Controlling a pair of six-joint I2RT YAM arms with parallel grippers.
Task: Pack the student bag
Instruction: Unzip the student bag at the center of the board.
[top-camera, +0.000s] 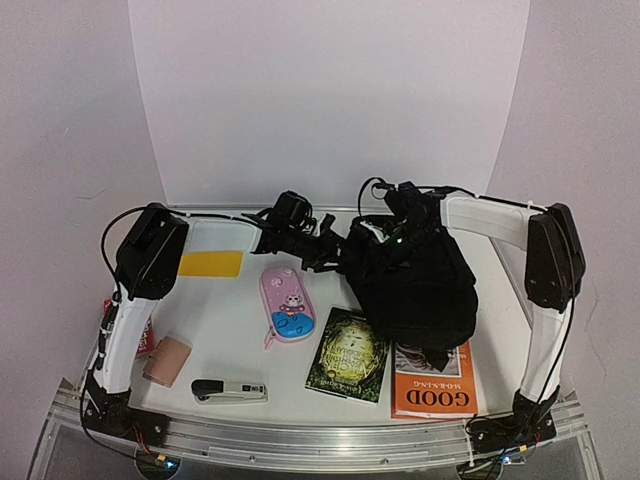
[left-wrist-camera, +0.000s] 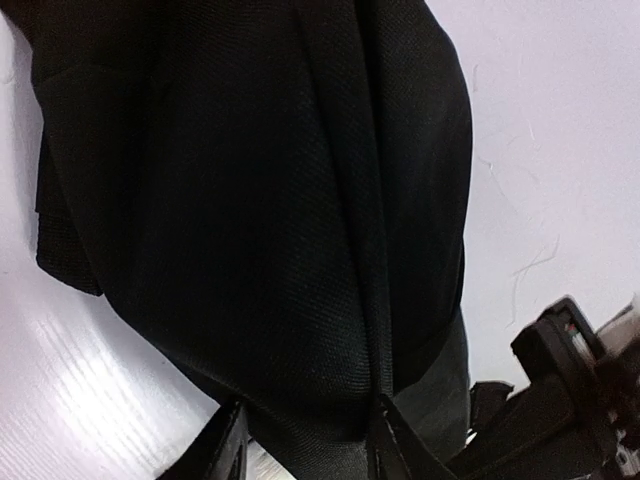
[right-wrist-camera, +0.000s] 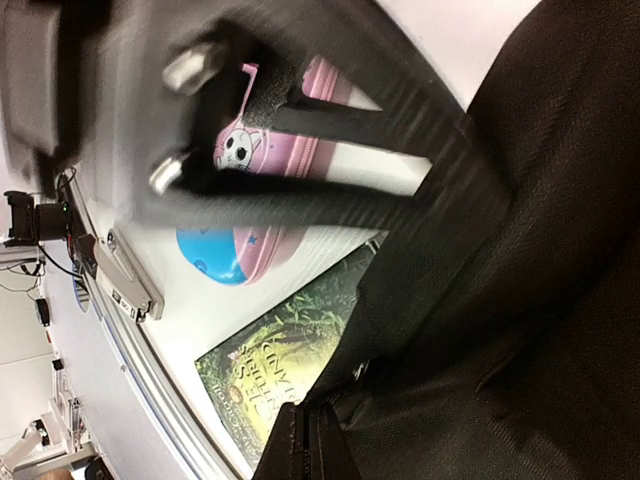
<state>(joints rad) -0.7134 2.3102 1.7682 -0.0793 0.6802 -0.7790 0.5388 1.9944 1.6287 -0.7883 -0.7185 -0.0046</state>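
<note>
Counter (top-camera: 220, 320): white, and all the things are carried on it.
Backpack (top-camera: 415, 285): black fabric, held bunched up over the right half of the counter, toward the far edge; the far end of the orange book is covered by its bottom.
Orange book (top-camera: 432, 385): laid flat at the near edge, toward the right corner.
Green book (top-camera: 348, 355): laid flat just left of the orange book.
Pencil case (top-camera: 287, 303): pink, placed mid-counter, left of the backpack.
Stapler (top-camera: 229, 391): set by the near edge, left of centre.
Yellow pad (top-camera: 211, 263): placed toward the far left corner.
Left claw (left-wrist-camera: 308, 440): a fold of the backpack is between its closing fingers.
Right claw (right-wrist-camera: 305, 440): pressed together on the backpack's edge.
</note>
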